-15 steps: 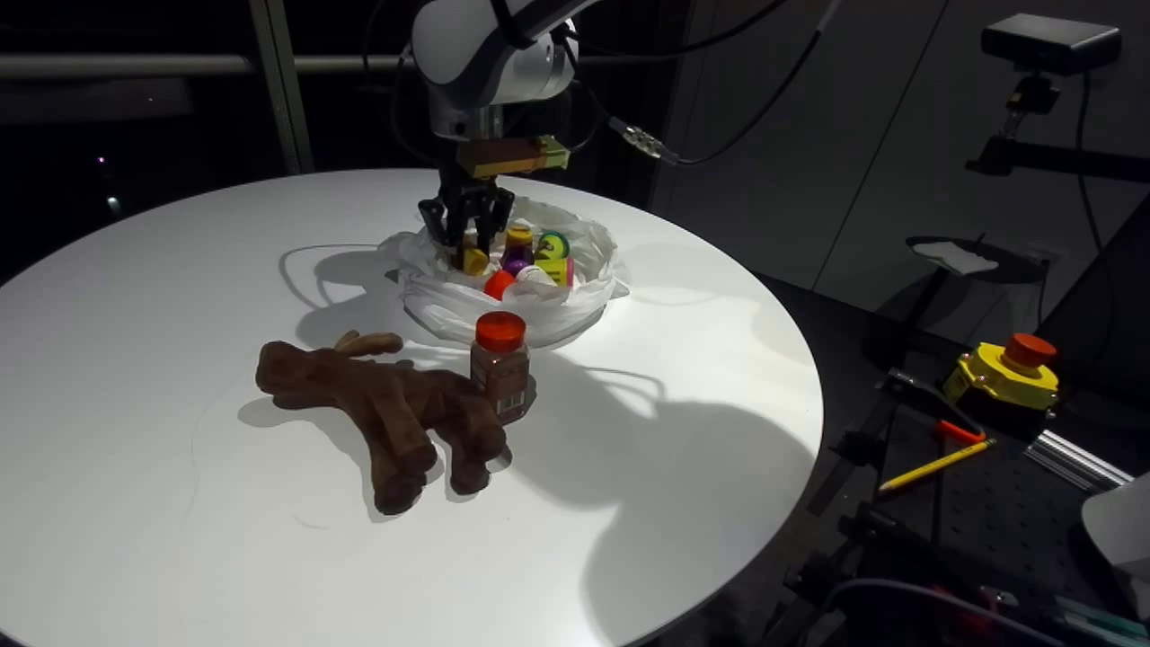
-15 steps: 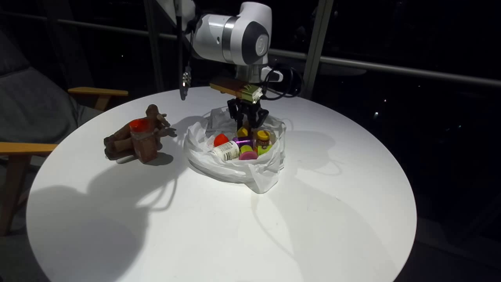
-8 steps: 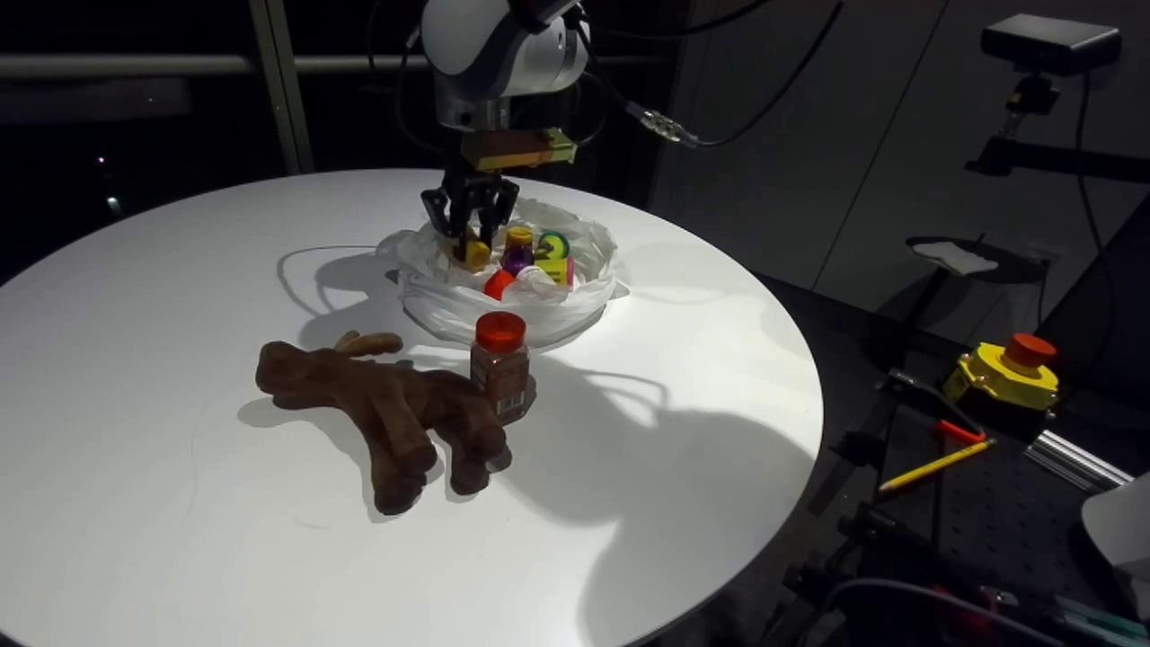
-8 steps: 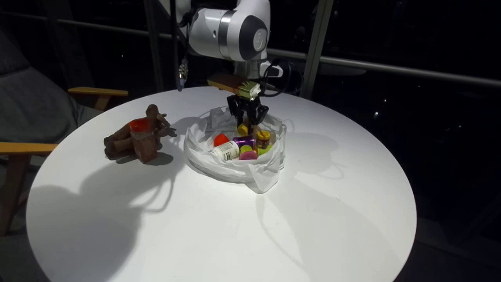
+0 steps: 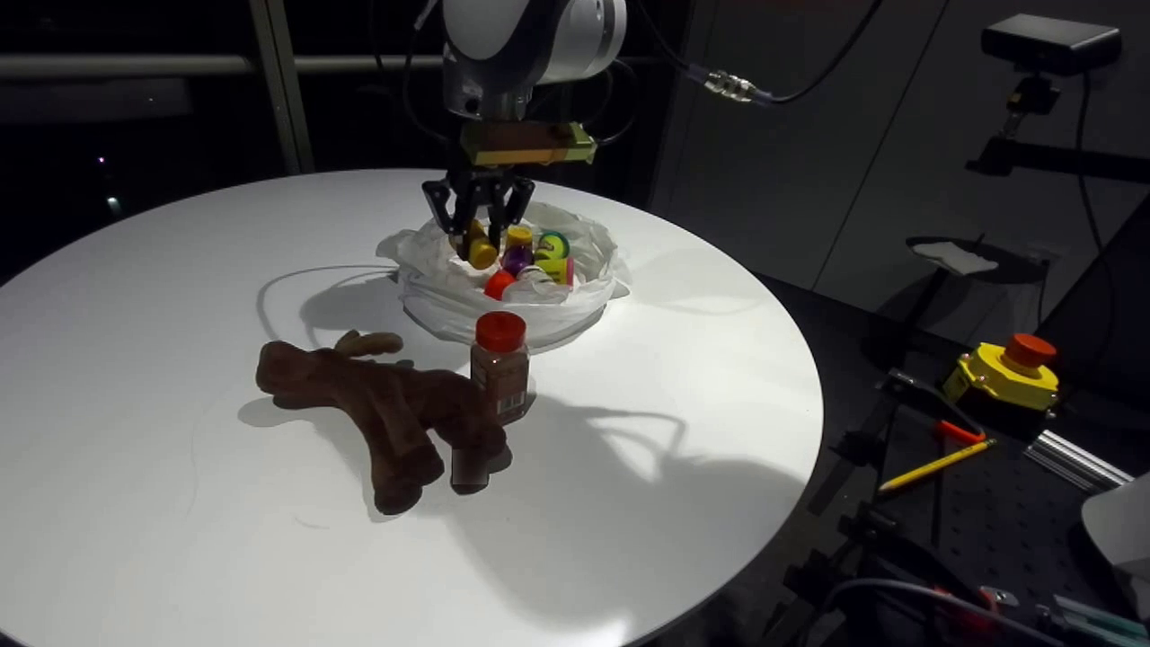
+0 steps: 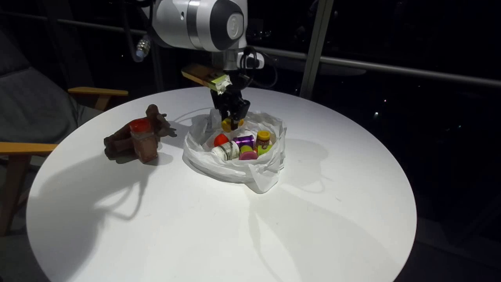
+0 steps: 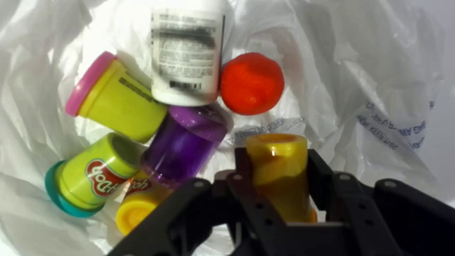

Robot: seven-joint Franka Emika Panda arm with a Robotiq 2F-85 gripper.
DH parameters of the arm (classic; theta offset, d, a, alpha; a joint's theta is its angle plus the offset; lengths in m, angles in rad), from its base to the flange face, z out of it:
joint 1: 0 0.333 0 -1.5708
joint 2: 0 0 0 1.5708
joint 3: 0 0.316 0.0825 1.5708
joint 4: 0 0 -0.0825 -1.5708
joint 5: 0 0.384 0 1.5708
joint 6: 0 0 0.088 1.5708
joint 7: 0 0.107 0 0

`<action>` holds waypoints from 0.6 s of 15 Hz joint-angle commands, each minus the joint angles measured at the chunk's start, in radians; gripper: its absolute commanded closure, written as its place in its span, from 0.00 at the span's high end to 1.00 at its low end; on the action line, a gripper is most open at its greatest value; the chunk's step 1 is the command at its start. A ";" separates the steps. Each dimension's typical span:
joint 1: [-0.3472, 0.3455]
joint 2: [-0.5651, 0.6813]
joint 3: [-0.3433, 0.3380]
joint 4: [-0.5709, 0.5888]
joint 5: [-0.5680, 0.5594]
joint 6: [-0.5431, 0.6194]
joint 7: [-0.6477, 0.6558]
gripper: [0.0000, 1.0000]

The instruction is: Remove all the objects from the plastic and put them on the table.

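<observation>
"Doh" — teal-lidded tub (image 7: 94, 176); "KEEP" — plastic (image 7: 339, 74)

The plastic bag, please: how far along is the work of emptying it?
The brown plush toy and red-capped bottle are on the table, outside the plastic bag.
In hand: the gripper holds a yellow container over the bag, not yet set down.
Left inside: white bottle, round red piece, purple jar, pink-lidded tub, green-lidded tub, yellow-lidded tub.
</observation>
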 commanded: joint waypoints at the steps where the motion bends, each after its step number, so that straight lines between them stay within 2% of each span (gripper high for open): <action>1: 0.074 -0.187 -0.047 -0.242 0.000 0.099 0.139 0.20; 4: 0.088 -0.325 -0.031 -0.387 0.020 0.033 0.184 0.20; 9: 0.059 -0.563 0.039 -0.594 0.067 -0.205 0.165 0.21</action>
